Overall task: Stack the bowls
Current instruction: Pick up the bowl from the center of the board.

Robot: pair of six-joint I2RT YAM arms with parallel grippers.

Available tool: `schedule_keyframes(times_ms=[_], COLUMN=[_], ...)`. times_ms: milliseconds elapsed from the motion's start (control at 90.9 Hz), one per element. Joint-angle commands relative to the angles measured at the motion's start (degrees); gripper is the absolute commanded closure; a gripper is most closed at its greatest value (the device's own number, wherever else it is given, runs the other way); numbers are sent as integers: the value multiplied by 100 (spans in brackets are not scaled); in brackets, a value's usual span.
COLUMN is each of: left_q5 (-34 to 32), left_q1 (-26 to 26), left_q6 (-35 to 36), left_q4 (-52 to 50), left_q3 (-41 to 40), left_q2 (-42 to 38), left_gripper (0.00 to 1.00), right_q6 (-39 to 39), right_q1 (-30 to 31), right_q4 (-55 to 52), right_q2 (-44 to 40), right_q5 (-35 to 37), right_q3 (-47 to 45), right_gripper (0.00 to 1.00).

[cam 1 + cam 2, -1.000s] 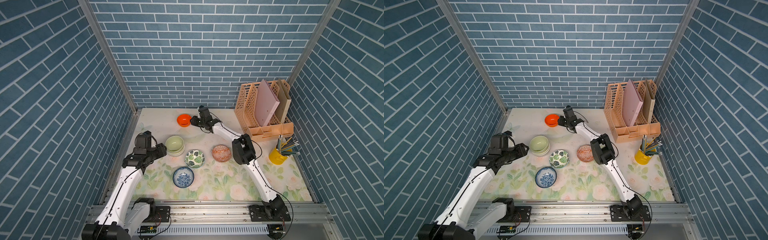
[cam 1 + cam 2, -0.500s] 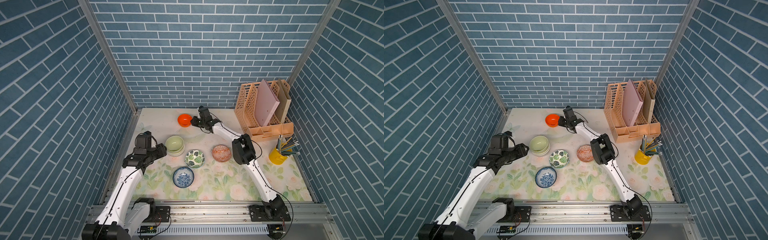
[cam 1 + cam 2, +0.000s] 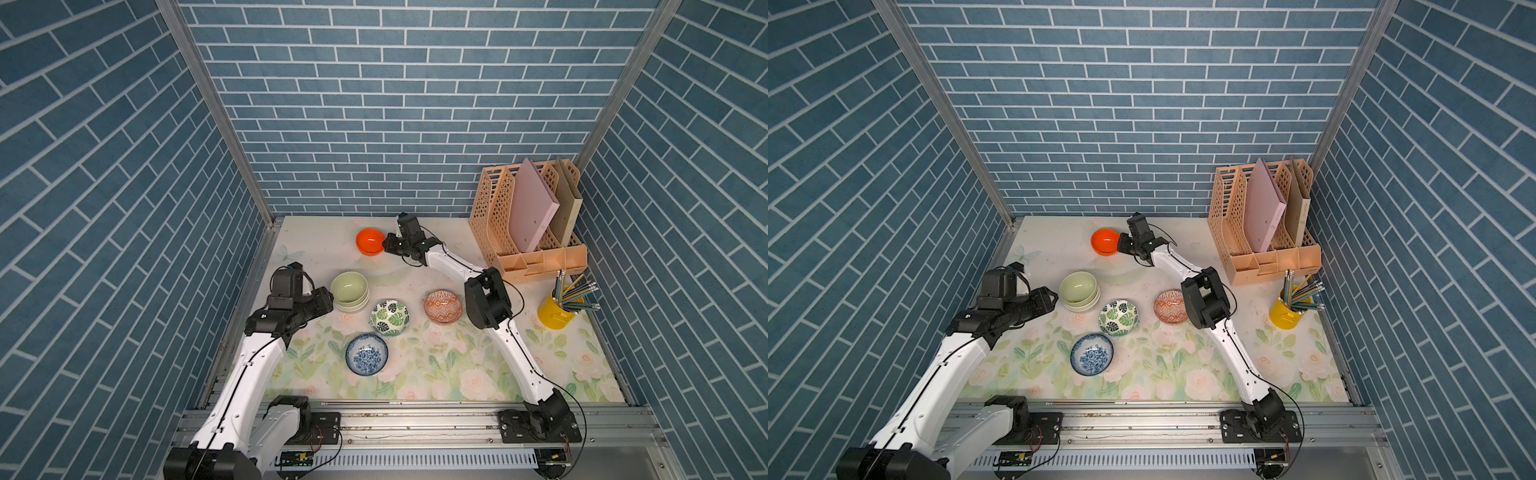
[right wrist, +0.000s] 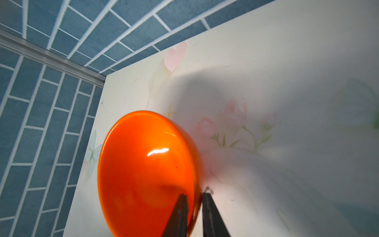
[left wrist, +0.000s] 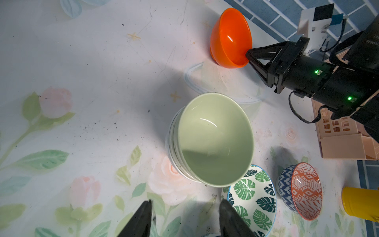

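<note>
On the floral worktop (image 3: 457, 365), left of centre, stands a stack. The pale green bowl (image 3: 349, 286) nests on top of paler bowls (image 5: 173, 143). Only the rims of these show, so their number and colours are hard to make out.

Close by, to the right and nearer, sits the leaf-print bowl (image 3: 390, 317). Right of that is the orange-red patterned bowl (image 3: 443, 306), and nearest of all the blue-and-white floral bowl (image 3: 367, 354). These three stand singly.

The glossy orange bowl (image 4: 143, 174) is at the far edge, about centre. The right gripper (image 4: 193, 198) has its fingers narrowed onto that bowl's rim, one inside and one outside. Whether the bowl's foot rests on the worktop cannot be told.

The left gripper (image 5: 185, 203) hangs on the stack's near-left side. Its fingers (image 5: 143, 217) are wide apart, with only worktop between them. The left wrist view cuts them off at the frame edge, but in a top view they show beside the stack.

At the far right a peach file rack (image 3: 494, 216) holds a pink folder (image 3: 534, 203) and a tan folder (image 3: 567, 208), both leaning. Nearer than the rack, a yellow cup (image 3: 555, 316) holds pencils (image 3: 575, 291).

In a top view the right arm (image 3: 1204, 303) covers the right edge of the orange-red patterned bowl. In the left wrist view the stack hides part of the leaf-print bowl, and the frame cuts off the yellow cup.
</note>
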Motion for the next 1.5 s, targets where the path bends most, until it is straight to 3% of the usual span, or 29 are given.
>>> schedule_keyframes(times_ms=[0,671,968,1287,1485], left_q5=[-2,12,-13,-36,94], left_q1=[17,19,19,19,13], left_q6=[27,35,25,0,82], left_q4=[17,15,12,-5,-103], left_q3=[-74,-74,-74,86,726], left_q2=[39,54,8,3,309], left_gripper=[43,43,43,43,42], right_q6=[-58,-120,-226,-489,-793], right_q1=[-5,-21,-25,-30,-35], right_q4=[-175,-307,-371,-103,-201], right_q2=[68,130,44,-760,-1613], right_q5=[-97,-187,-159,-65,104], right_q3=[-55,-64,-96,-653,-1299], right_gripper=[80,84,98,100,100])
